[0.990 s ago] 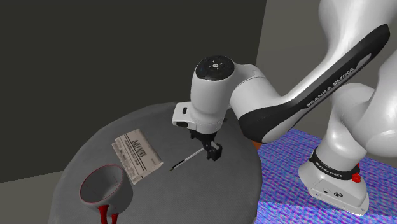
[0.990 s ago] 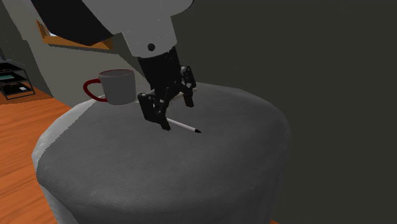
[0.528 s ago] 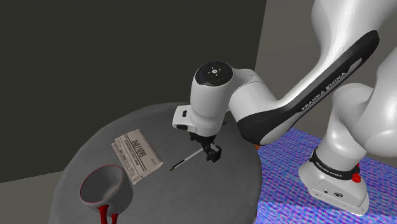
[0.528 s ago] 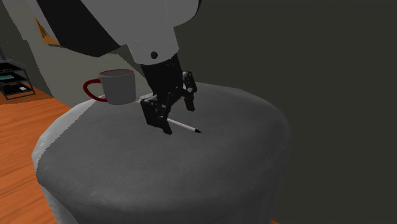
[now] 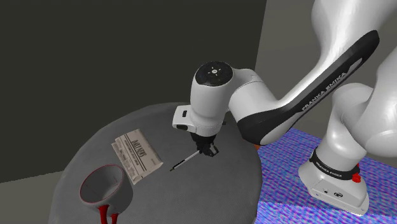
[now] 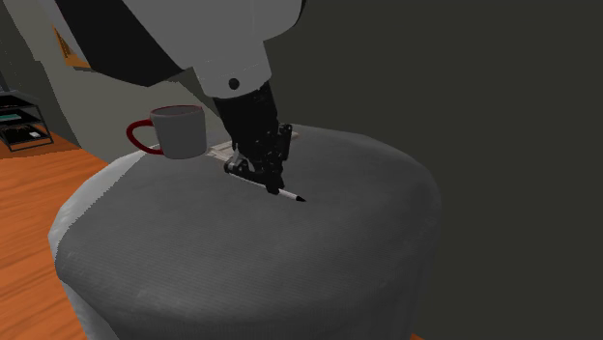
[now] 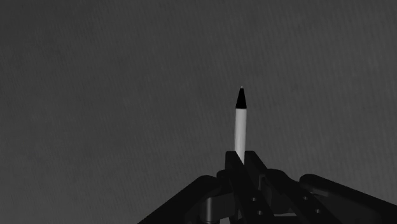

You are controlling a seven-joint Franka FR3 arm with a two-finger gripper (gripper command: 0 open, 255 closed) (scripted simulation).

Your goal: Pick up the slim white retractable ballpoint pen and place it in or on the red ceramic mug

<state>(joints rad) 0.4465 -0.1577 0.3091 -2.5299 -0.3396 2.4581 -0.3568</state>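
A slim white pen (image 5: pixel 184 160) with a black tip lies on the round grey table (image 5: pixel 95 137). My black gripper (image 5: pixel 205 152) stands straight down over the pen's rear part and is shut on it. From the wrist the pen (image 7: pixel 240 130) sticks out ahead of the closed fingers (image 7: pixel 236 175), its black tip resting against the grey surface. Across the table the pen (image 6: pixel 288 194) pokes out below the gripper (image 6: pixel 268 180). The mug (image 5: pixel 105 186), grey with a red rim and red handle, stands at the table's near edge in the shoulder view; the mug (image 6: pixel 180 130) sits behind the gripper in the second exterior view.
A folded newspaper (image 5: pixel 135 154) lies on the table between the mug and the pen. The robot's stand (image 5: pixel 334 184) sits on a blue-purple patterned surface (image 5: pixel 283 191) at the shoulder view's right. Orange wooden floor (image 6: pixel 29 208) lies around the table.
The fingers, which stood apart on either side of the pen, have closed on it. The hand had sunk slightly toward the table before that. The pen has not shifted.
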